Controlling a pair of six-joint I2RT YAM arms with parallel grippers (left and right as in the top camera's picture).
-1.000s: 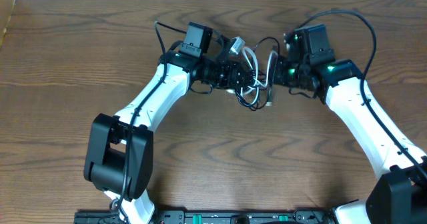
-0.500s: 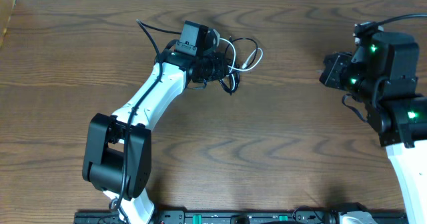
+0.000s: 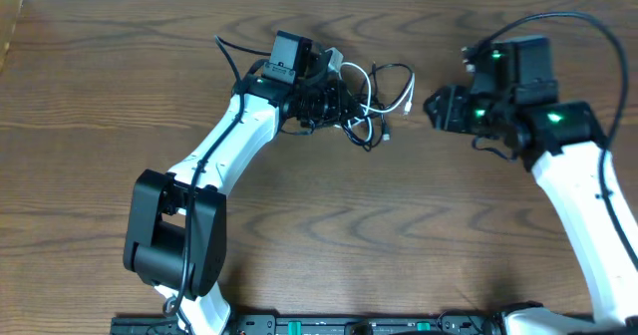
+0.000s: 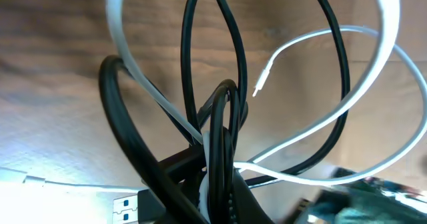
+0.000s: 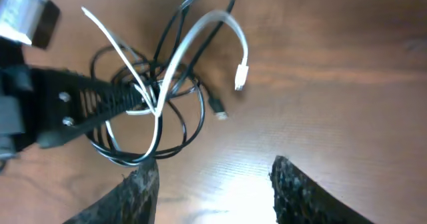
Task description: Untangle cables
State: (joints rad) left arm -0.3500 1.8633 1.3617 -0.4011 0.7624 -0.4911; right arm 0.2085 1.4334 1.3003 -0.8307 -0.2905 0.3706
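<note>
While the left jaws clamp the cables, loops splay toward the parted right jaws.

The cables are running off the top edge of the left wrist view, so I am losing their upper loops. From overhead, the tangle is hiding the left hand fingertips from me. The right hand is showing only blurred fingertips at its frame's bottom edge.
</note>
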